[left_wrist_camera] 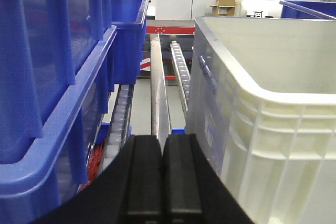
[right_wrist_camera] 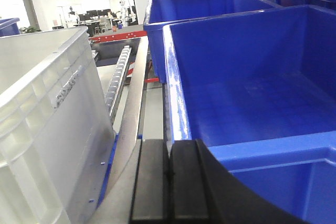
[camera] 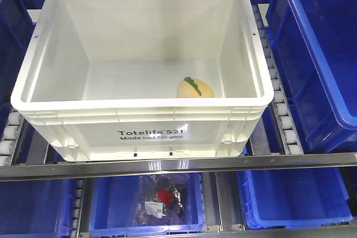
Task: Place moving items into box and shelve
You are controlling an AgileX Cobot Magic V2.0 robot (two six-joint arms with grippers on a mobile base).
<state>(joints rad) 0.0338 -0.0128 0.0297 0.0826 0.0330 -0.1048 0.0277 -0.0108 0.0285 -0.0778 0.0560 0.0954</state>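
A white Totelife box (camera: 139, 124) sits on the roller shelf in the front view. Inside it, near the front right, lies a tan round item with a green stripe (camera: 195, 88). My left gripper (left_wrist_camera: 162, 145) is shut and empty, just left of the white box's outer wall (left_wrist_camera: 247, 129). My right gripper (right_wrist_camera: 169, 149) is shut and empty, between the white box's right wall (right_wrist_camera: 47, 114) and a blue bin (right_wrist_camera: 247, 93). Only the edge of my right gripper shows in the front view.
Blue bins flank the white box on both sides (camera: 318, 54) (left_wrist_camera: 58, 77). Roller rails (camera: 276, 82) run beside the box. Below the shelf's metal front rail (camera: 178, 164), a blue bin (camera: 111, 215) holds a bagged dark item with red (camera: 162, 198).
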